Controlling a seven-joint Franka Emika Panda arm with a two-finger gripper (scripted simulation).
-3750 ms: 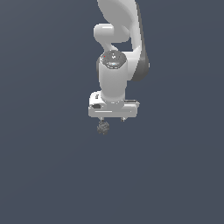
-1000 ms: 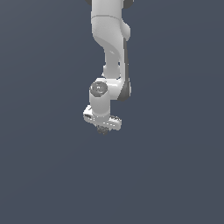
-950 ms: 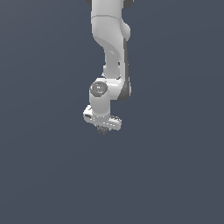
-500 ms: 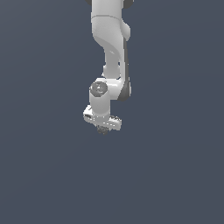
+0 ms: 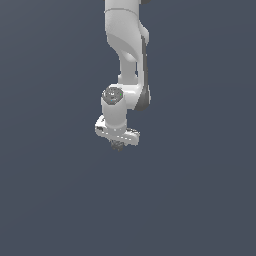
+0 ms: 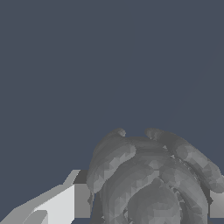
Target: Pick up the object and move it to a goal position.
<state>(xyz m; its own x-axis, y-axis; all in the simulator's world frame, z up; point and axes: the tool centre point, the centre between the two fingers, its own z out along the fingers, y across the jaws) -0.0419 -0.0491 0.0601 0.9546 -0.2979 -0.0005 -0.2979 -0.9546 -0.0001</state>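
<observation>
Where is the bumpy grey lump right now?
The bumpy grey lump sits just under the white bar of the claw, held between its fingertips, near the exterior view's middle.

the arm (image 5: 125, 45) is glossy white with dark grey joint bands. the object (image 6: 153, 179) is mid to dark grey, ridged in lighter grey. the background (image 5: 200, 190) is flat slate blue.
</observation>
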